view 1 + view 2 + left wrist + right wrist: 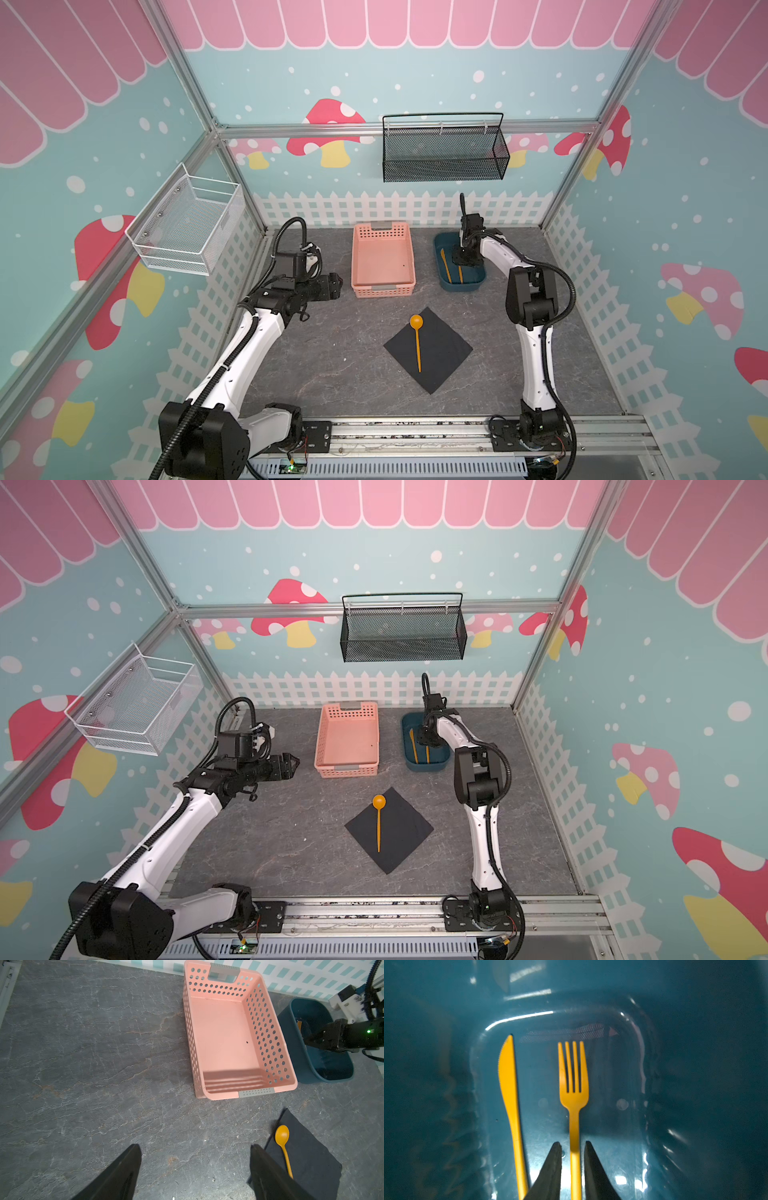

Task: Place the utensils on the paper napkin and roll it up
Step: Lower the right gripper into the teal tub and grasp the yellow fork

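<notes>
Okay, right gripper (572, 1144) narrowly spread, fingers straddling the handle of the slim orange-yellow plastic fork (573, 1084), not pinching. Thin serrated knife (508, 1084) alongside, both inside the dark blue oval tub (654, 1064). Round-bowled orange spoon (417, 338) lies on the black square paper napkin (444, 353). Left gripper (195, 1146) spread wide, empty, above the grey table (83, 1064).

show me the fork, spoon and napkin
fork (573, 1103), right wrist view, neck below the tines
spoon (416, 321), in a top view, its bowl
napkin (444, 353), in a top view, bare part beside the spoon

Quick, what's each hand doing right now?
Left hand: open, empty.
Right hand: narrowly open, straddling the fork handle in the dark blue tub, not gripping yet.
</notes>
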{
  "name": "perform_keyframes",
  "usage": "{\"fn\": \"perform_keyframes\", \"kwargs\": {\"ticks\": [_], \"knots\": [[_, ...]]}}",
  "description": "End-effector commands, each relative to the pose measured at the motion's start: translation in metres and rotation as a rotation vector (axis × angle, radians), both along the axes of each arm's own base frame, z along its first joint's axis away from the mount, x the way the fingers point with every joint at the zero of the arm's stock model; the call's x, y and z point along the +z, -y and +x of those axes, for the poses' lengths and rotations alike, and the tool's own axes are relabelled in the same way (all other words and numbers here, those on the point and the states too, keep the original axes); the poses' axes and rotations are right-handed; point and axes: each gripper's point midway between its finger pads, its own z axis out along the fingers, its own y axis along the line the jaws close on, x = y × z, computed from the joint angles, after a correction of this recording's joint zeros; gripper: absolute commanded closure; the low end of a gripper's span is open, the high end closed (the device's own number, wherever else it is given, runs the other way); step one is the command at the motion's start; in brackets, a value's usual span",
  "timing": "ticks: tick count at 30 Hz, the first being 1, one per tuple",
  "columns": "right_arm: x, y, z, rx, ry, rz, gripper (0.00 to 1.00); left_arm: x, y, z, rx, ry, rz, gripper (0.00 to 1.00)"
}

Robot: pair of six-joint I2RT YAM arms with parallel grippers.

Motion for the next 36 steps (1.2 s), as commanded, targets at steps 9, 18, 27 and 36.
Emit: {"fn": "perform_keyframes", "kwargs": {"ticks": [9,18,27,36], "knots": [[-0.025,0.006,0.002,0.000,-0.048,-0.026,0.80,0.004,-0.002,-0.001,-0.005,0.022,0.006,0.16],[-0.026,0.004,0.006,-0.011,-0.053,-0.019,0.83,0.004,-0.001,-0.001,-0.010,0.022,0.003,0.16],[-0.023,0.003,0.006,-0.014,-0.051,-0.013,0.87,0.003,0.001,-0.001,-0.015,0.016,-0.005,0.16],[-0.002,0.002,0.009,-0.013,-0.019,0.001,0.92,0.004,0.001,-0.001,-0.016,0.018,-0.008,0.16]]}}
